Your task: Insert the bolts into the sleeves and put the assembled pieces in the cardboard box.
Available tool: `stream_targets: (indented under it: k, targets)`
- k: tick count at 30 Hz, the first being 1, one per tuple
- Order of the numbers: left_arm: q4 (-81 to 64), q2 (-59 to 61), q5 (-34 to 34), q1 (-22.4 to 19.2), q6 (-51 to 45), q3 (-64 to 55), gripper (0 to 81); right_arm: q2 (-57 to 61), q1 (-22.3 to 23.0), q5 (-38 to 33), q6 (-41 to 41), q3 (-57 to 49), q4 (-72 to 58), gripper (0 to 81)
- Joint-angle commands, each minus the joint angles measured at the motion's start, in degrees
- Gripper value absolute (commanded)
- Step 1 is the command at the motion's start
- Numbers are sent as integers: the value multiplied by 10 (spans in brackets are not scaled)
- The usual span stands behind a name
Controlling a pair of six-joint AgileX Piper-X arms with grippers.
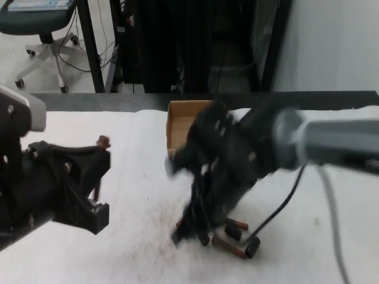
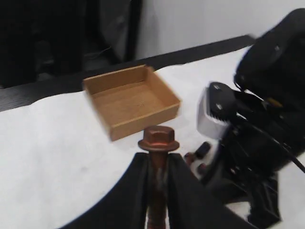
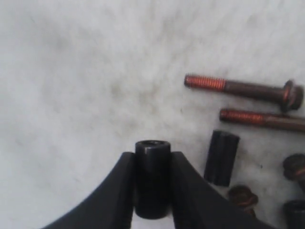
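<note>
My left gripper is shut on a copper-coloured bolt, head up, held above the white cloth at the bench's left; the same bolt pokes up over the left arm in the high view. My right gripper is shut on a black sleeve, held upright just over the cloth. That right gripper hangs over the pile of parts in the high view. The cardboard box is open and has nothing in it; the box sits at the back centre, partly hidden by the right arm.
Loose on the cloth lie two bolts, another black sleeve and more parts at the edge. In the high view bolts and sleeves cluster at centre front. A black cable trails from the right arm.
</note>
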Motion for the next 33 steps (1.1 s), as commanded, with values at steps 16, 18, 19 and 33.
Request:
stream_targets:
  k: [16,18,19,33]
  targets:
    - [-537,140,310,1,-239,-4,3,-249,-31,-246,169,313,-689,8]
    - [-572,176,327,1,-251,-4,3,-241,-12,-224,163,339,-750,8]
    - [-590,188,327,1,-261,-4,3,-236,-3,-210,152,349,-760,8]
    - [-668,236,305,1,-300,-4,3,-227,18,-113,92,366,-864,8]
